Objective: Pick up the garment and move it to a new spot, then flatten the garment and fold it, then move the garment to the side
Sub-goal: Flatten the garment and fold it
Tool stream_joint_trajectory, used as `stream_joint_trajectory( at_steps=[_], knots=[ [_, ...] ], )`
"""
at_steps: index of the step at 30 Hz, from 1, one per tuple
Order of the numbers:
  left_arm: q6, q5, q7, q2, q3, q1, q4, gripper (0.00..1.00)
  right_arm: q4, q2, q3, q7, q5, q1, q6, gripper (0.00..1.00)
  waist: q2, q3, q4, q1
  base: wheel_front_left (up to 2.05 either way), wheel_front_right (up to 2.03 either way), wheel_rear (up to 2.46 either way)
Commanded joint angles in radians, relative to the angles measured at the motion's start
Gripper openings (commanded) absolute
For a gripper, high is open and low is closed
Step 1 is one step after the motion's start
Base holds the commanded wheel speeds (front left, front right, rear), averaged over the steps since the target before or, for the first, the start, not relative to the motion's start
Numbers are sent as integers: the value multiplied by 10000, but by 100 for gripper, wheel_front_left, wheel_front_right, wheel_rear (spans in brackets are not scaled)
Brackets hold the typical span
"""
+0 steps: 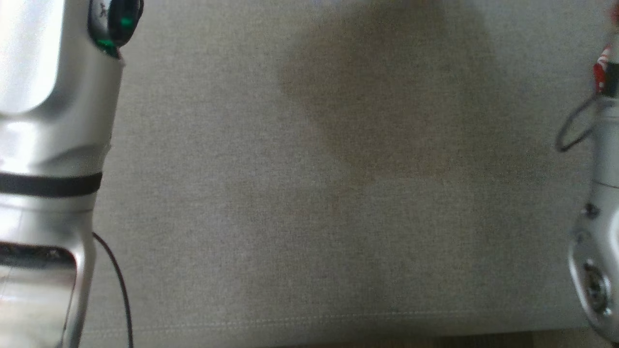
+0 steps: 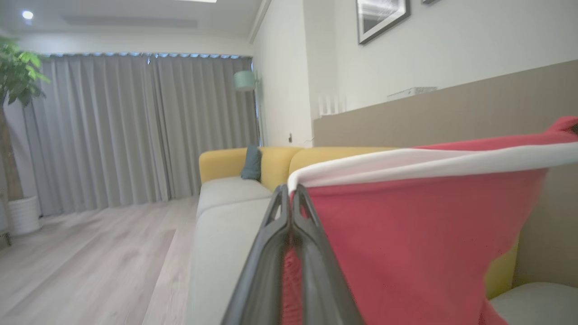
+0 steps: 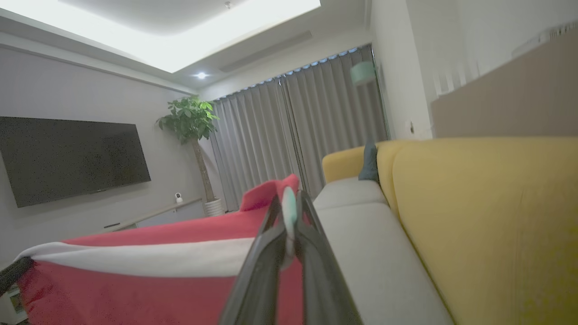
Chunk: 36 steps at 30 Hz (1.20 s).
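left wrist view looked along the left gripper, whose two dark fingers were pressed together on a corner of the garment, with red cloth pinched between them. the garment was red with a white band along its top edge, and it hung stretched away to that view's right, lifted off the grey sofa seat that lay below and to the left. a teal cushion leaned against the yellow backrest at the far end, with grey curtains beyond.

right wrist view had the right gripper clamped on the opposite corner, pale cloth showing between its fingertips and the red cloth with its white band spreading to that view's left. the seat and backrest ran along the right side. a potted plant and a dark television stood by the far wall.

head view showed the pale left forearm and right forearm at opposite edges, well apart, over the grey seat, with a soft shadow between them. a small red and white patch near the top of the right forearm was probably a bit of the garment, though too blurred to be sure.
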Motion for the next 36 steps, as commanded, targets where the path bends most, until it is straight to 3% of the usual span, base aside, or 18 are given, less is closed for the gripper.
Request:
stream_joint_trajectory(
  at_steps=[1, 9, 16, 22, 27, 36],
  knots=[
    [1, -15, -133, 323, 388, -371, 11, 0, -47, 197, 105, -186, 101, -68, -9, 0, 0, 148, -27, 0, 0, 0, 0],
    [-404, -574, -638, -617, 690, 345, 3306, 0, 3092, 642, 1285, -1726, 891, 793, -9, 0, 0, 703, 70, 0, 0, 0, 0],
    [-581, -665, -648, -1087, 1306, 2671, 2839, 0, 3915, 426, 1760, -2805, 1820, 2959, -9, 0, 0, 686, 252, 0, 0, 0, 0],
    [-653, -222, -650, -1215, 1531, 5047, 1416, 0, 3102, 5, 2147, -3161, 2304, 5205, -9, 0, 0, 129, 239, 0, 0, 0, 0],
    [-690, 337, -650, -1190, 1495, 6906, 213, 0, 1809, -272, 1847, -3233, 2417, 7143, -9, 0, 0, -559, 209, 0, 0, 0, 0],
    [-407, 484, -517, -855, 1521, 9854, -1760, 0, -1219, 112, 416, -1886, 1653, 10581, -9, 0, 0, -1746, 41, 0, 0, 0, 0]
  ],
)
